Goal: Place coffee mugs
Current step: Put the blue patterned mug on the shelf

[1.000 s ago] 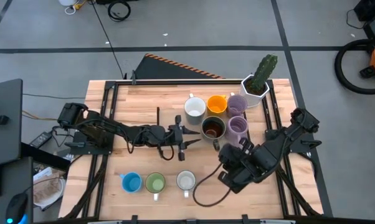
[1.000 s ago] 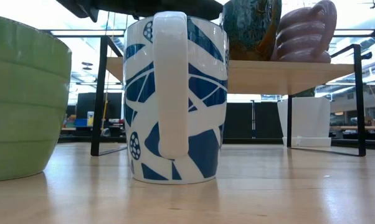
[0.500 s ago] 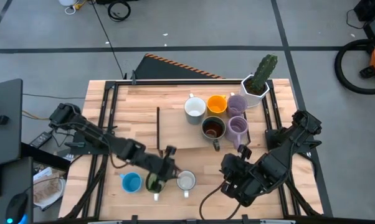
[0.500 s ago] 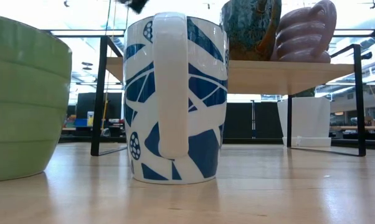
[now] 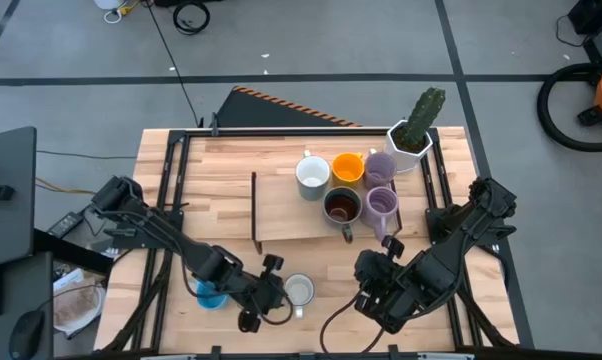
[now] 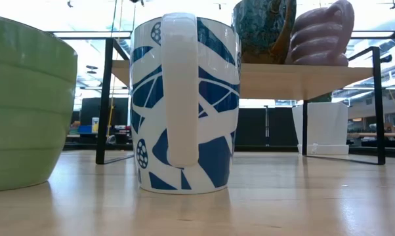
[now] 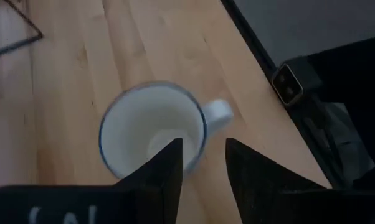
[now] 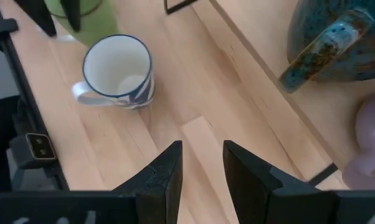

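Note:
A white mug with a blue pattern (image 5: 299, 290) (image 7: 151, 132) stands upright near the table's near edge, between a green mug (image 6: 27, 105) and free table. A blue mug (image 5: 211, 293) stands left of them. My left gripper (image 5: 266, 292) (image 7: 203, 146) hovers open above the white mug's rim, beside its handle (image 7: 217, 113), and hides most of the green mug from above. My right gripper (image 5: 373, 285) (image 8: 203, 149) is open over bare table to the right. White (image 5: 313, 173), orange (image 5: 348, 167), dark teal (image 5: 341, 206) and two lilac mugs (image 5: 381, 185) stand on a raised wooden shelf (image 5: 286, 215).
A cactus in a white pot (image 5: 413, 130) stands at the shelf's far right corner. Black frame rails (image 5: 171, 190) run along both table sides. A black cable (image 5: 331, 310) loops on the table near the right gripper. Bare wood lies between the shelf and the near edge.
My left gripper has swung from over the shelf's near edge toward the table's near edge and come down over the green and white mugs. My right gripper has drawn slightly toward the near edge. No mug has moved.

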